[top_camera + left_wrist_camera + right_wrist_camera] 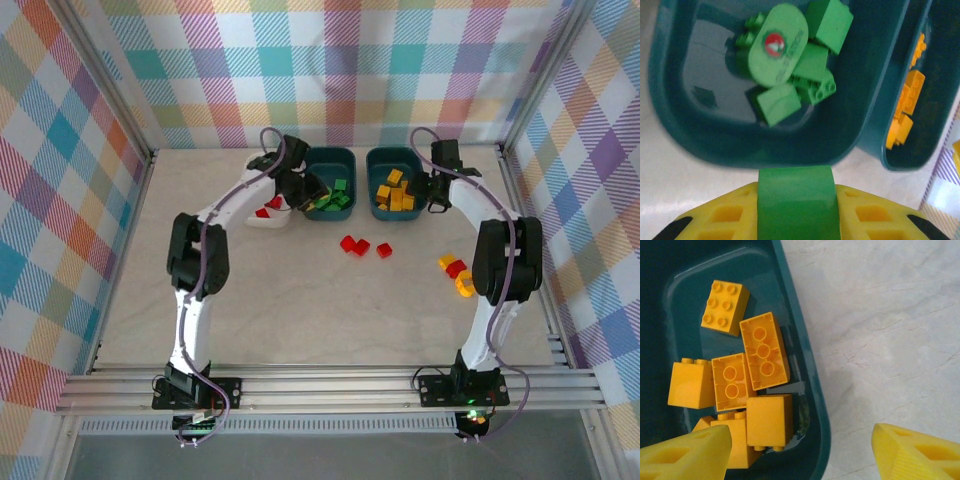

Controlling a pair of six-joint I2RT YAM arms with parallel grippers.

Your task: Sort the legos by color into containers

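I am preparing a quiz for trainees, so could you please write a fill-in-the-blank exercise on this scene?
The brick in the left pincer is ____.
The bricks in the tub under the right pincer are ____.
The red bricks in a row on the table between the arms number ____.
Missing: green; yellow; three.

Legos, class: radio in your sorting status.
Left gripper shut on green brick, at left teal tub. Right gripper open over right teal tub. Red bricks loose.
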